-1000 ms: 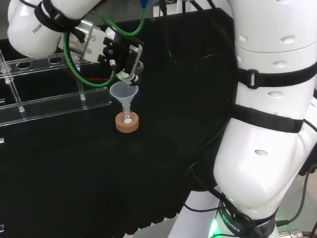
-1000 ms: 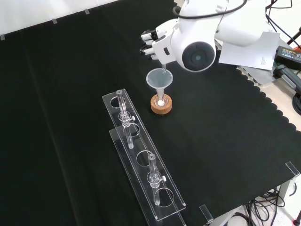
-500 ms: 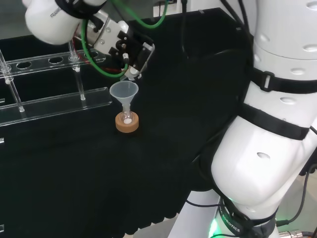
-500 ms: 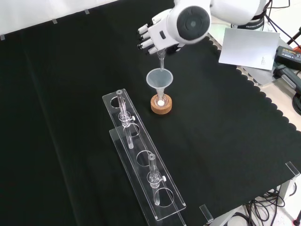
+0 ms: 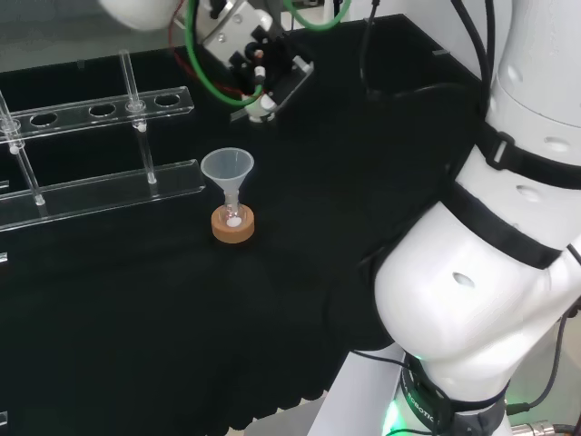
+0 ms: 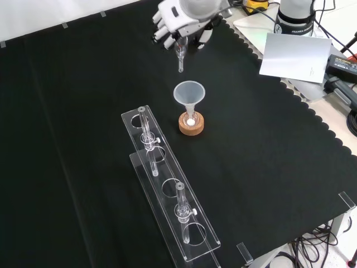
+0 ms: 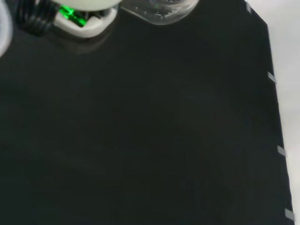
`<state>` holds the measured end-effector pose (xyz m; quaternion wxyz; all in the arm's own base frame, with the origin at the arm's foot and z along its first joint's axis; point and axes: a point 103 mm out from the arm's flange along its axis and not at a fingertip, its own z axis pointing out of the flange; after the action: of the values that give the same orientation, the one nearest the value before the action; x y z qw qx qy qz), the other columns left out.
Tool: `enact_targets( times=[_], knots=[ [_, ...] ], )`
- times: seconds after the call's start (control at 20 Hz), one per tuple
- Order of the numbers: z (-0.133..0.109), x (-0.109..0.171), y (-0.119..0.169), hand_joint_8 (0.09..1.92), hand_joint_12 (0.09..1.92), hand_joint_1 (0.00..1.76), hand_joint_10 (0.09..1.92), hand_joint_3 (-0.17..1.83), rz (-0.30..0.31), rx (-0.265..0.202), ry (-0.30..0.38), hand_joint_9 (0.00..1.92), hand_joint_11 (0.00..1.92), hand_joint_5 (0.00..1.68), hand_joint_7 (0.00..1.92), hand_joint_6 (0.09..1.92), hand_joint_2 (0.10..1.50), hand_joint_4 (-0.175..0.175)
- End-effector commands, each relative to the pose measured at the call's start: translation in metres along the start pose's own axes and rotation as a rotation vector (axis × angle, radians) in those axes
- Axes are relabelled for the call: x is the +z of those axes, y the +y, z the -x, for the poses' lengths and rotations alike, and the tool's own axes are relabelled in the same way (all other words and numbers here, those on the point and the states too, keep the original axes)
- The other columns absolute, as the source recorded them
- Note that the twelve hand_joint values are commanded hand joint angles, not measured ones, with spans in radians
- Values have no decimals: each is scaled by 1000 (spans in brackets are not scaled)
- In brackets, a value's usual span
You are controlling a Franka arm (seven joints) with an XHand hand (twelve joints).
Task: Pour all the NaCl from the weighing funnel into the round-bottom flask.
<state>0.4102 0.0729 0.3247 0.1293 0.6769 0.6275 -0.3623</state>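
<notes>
The black and white hand [image 6: 181, 17], fingers curled, grips a clear glass weighing funnel [image 6: 180, 57] above the clear plastic funnel [image 6: 189, 95]; no legible markings.

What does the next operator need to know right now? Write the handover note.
Hand: up above the cloth, fingers curled round the weighing funnel, whose spout points down. It hangs clear of the other glass, farther off than the funnel in the front view.
Flask: on its cork ring, with a clear funnel standing in its neck. White powder shows at the flask's bottom.
Rack: two clear tiers nearer the front camera, with glass pieces standing in it, untouched.
Done: powder seems to have gone in.
Left: check whether the weighing funnel is empty; I cannot tell. Then set it down.
</notes>
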Motion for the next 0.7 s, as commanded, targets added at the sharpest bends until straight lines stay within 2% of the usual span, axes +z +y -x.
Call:
enact_targets(
  times=[0.05,0.35,0.7],
  knots=[
    [-20,21,7,652,985,1110,254,652,24,-105,193,1008,880,1242,640,730,672,175],
    [-9,34,11,651,987,1111,253,652,81,-87,330,1007,876,1242,640,729,672,175],
    [0,41,14,651,989,1111,252,652,144,-91,483,1007,874,1243,639,728,672,175]
  ],
)
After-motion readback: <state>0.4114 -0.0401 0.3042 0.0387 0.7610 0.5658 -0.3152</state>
